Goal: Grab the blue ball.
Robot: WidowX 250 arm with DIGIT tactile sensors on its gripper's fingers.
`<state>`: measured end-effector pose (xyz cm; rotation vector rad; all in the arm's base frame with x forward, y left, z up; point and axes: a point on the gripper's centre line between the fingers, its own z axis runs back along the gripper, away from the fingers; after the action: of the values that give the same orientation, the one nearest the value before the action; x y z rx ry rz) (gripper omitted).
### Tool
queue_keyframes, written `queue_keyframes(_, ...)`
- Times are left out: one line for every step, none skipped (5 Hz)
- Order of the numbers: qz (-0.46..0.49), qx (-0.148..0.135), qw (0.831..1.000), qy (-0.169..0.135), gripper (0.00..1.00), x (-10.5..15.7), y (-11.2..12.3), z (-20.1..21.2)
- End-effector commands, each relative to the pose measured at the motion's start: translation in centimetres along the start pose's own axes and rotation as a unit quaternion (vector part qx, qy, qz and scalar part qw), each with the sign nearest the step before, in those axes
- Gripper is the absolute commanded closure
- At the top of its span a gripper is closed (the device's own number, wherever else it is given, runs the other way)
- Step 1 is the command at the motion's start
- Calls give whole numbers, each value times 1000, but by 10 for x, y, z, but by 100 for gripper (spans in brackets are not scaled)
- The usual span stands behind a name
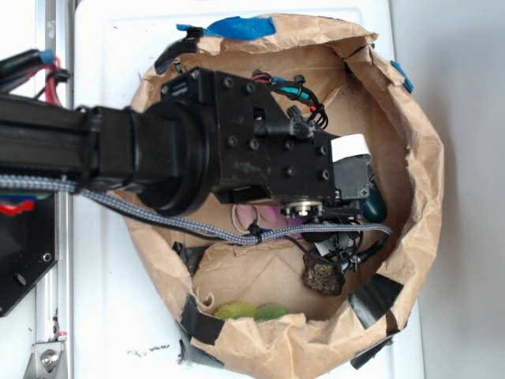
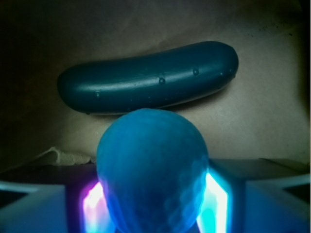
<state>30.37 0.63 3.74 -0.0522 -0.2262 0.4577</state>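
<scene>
In the wrist view the blue ball [image 2: 151, 160], round, turquoise and finely dimpled, fills the space between my fingers. My gripper [image 2: 153, 199] is shut on it, and the glowing pads [image 2: 217, 204] press against both of its sides. Just beyond the ball, a dark teal oblong object [image 2: 146, 80] lies on brown paper. In the exterior view the arm reaches into a paper bag basin from the left. The gripper [image 1: 347, 212] sits at the basin's right side, and the arm hides the ball there.
The crumpled brown paper wall [image 1: 418, 158] rings the work area, patched with black and blue tape. Inside lie a pink plush toy [image 1: 256, 215], a brown lumpy object [image 1: 322, 276], green pieces [image 1: 252, 311] and the teal object's end [image 1: 373, 207].
</scene>
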Motion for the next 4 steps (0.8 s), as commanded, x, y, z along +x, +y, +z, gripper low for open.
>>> queue_keyframes(-53, -34, 998, -19, 100, -1, 4, 49)
queue_keyframes(-152, -43, 987, 19, 100, -5, 12, 93)
queue_keyframes(-233, -68, 968, 62, 100, -7, 25, 130)
queue_keyframes(-281, -34, 955, 90, 100, -8, 25, 142)
